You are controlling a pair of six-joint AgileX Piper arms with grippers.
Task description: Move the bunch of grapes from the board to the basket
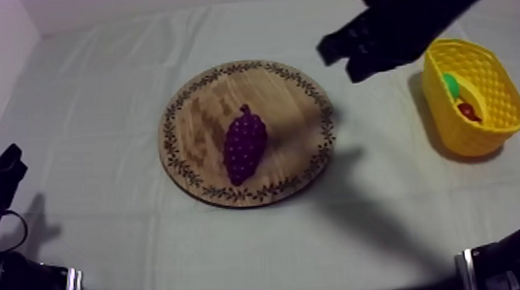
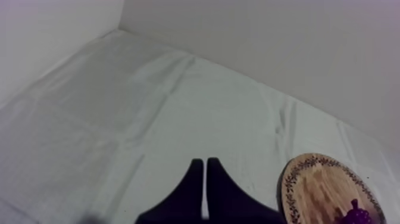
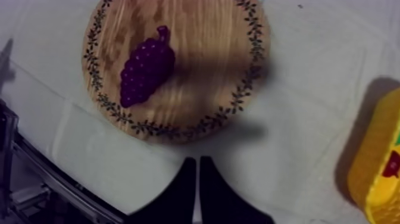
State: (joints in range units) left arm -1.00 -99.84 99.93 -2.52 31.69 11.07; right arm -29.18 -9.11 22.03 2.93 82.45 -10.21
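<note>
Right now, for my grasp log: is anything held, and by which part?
Nothing. Left gripper and right gripper are shut empty; the grapes lie on the wooden board.

Left claw closed, low at rest; right claw closed, apparently raised.

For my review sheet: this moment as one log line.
grapes: on board | basket: right of board | left gripper: shut, low at left | right gripper: shut, between board and basket
</note>
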